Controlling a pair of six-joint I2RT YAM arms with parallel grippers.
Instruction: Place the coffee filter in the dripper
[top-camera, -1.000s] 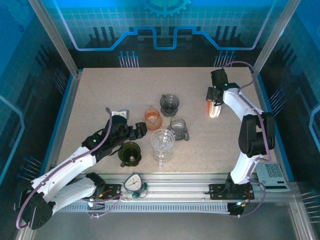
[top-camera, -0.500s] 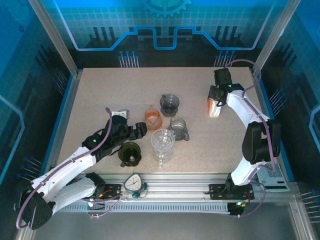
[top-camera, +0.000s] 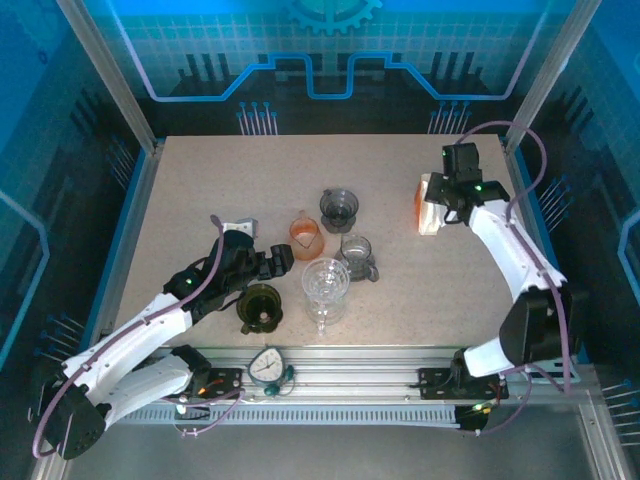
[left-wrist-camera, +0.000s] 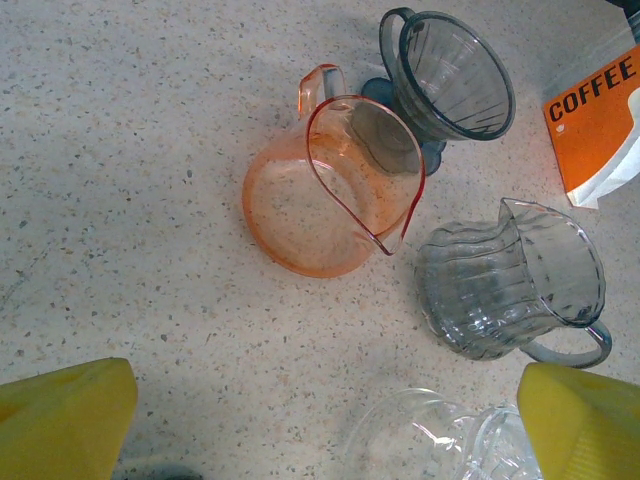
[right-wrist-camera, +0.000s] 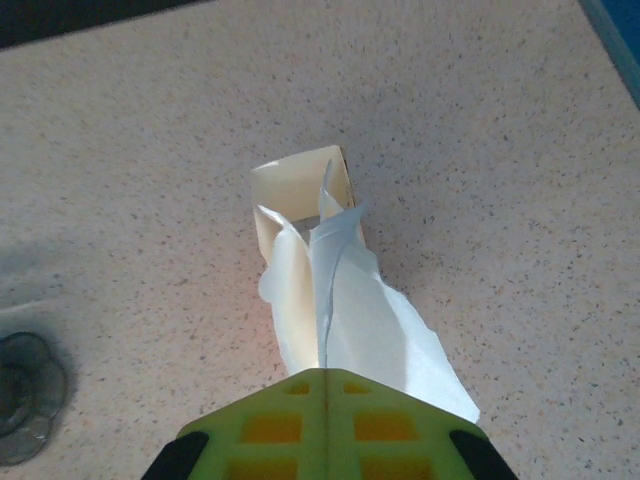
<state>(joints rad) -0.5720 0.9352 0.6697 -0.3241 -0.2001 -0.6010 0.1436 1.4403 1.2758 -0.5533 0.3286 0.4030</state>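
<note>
Tearing threatens the thin white paper filter (right-wrist-camera: 370, 310) clamped in the right pincer (right-wrist-camera: 322, 374) if it snags the cream cardboard box (right-wrist-camera: 298, 185) ahead.

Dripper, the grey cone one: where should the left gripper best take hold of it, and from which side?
Probably the loop handle of the dripper, from above. It stands upright, its cone walls slope, and the orange pitcher crowds its near side; the handle juts free, away from the coffee pack.

Right hand (top-camera: 438, 197) at orange-white packet (top-camera: 424, 212), left hand (top-camera: 279, 262) beside orange pitcher (top-camera: 305, 238)
</note>
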